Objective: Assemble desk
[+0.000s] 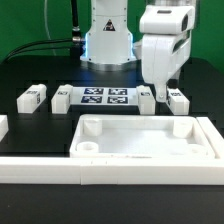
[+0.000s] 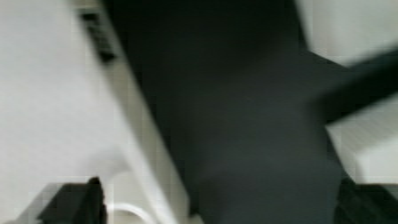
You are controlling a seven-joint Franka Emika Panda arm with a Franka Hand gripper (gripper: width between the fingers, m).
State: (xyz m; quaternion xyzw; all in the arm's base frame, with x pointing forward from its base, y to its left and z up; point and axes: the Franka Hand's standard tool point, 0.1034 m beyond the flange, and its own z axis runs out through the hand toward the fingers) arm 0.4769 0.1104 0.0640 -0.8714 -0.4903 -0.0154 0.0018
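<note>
Four legs lie loose on the bench [image 1: 40, 128], none fitted: far-left leg [image 1: 32, 97], second leg [image 1: 62, 98], then the marker board [image 1: 105, 97], third leg [image 1: 147, 98], fourth leg [image 1: 178, 100]. Pincer [image 1: 161, 93] is spread and empty, hanging between the last two. Desk top [image 1: 130, 140] lies in front, sockets bare. Looks barely started; every leg is left to fit.

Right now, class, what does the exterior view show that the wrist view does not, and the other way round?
Only exterior: the arm's base, the whole gripper, the marker board, loose legs, the top and the wall. Only wrist: the fingers up close, set wide apart. Both: the black table and white parts, though the wrist view is too blurred to tell which.
</note>
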